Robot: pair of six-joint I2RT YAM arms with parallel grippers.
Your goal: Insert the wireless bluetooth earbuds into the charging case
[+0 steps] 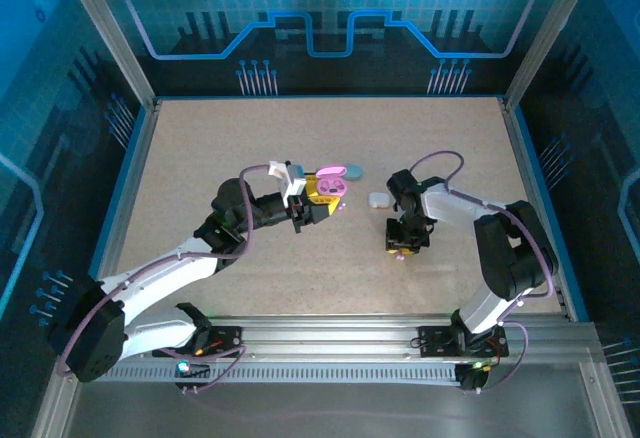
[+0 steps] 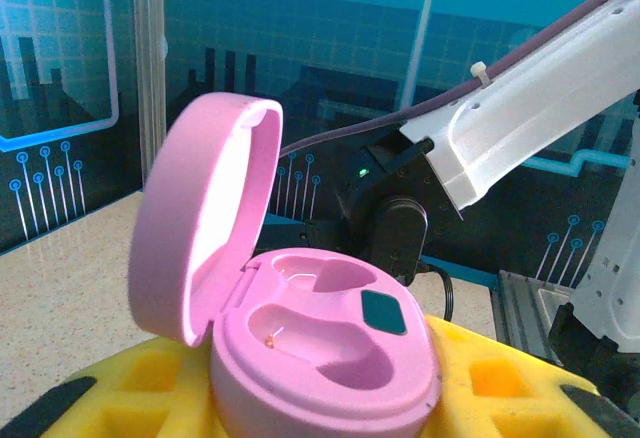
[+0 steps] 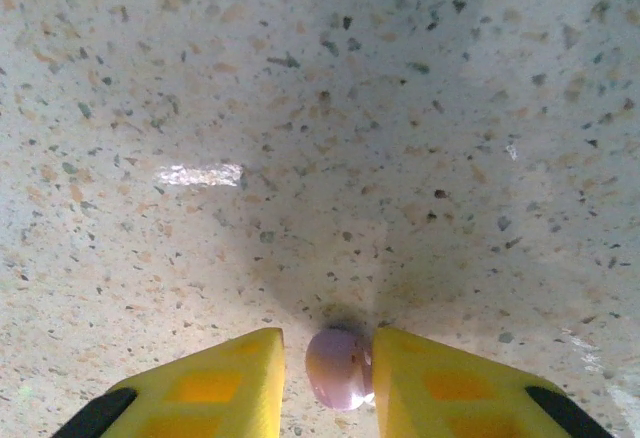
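Both wells of the pink charging case [image 2: 330, 353] sat empty w/ the lid [image 2: 200, 228] hinged up, so nothing was inserted yet; prob. an early stage. The left gripper [image 1: 322, 198] was clamped narrow on the case, wells facing up. The right gripper [image 3: 328, 378], well apart from it, was part open around one purple earbud [image 3: 338, 363] low over the speckled table [image 3: 300, 108]. The bud was tiny, glossy, bean-shaped & prob. slippery. Left to do: grip it, carry it over, seat it, then fill the 2nd well.

Speckled beige tabletop [image 1: 330, 268]; aluminium rail [image 1: 340, 333] along near edge; blue circuit-pattern backdrop [image 1: 330, 18]
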